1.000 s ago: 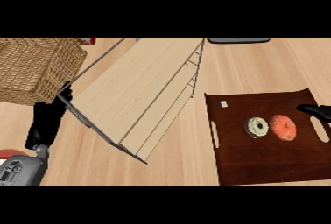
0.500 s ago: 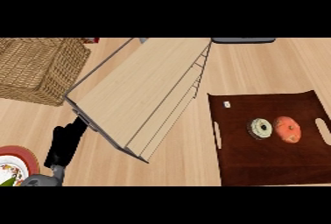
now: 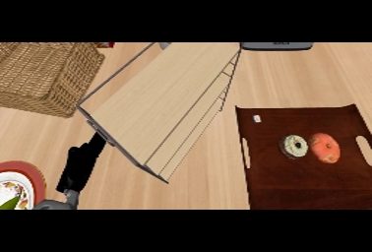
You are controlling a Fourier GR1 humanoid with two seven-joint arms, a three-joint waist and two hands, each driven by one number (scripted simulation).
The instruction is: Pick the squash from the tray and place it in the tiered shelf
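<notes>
Squash (image 3: 324,147) untouched on tray (image 3: 291,189); right hand unseen; left hand (image 3: 81,165) fingers straight. We approach squash from above, clearing donut (image 3: 295,146).

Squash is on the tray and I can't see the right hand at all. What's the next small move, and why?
Probably bring the right hand into view above the squash. It lies untouched on the tray beside a small round item, and only the left hand shows, far off by the tiered shelf.
</notes>
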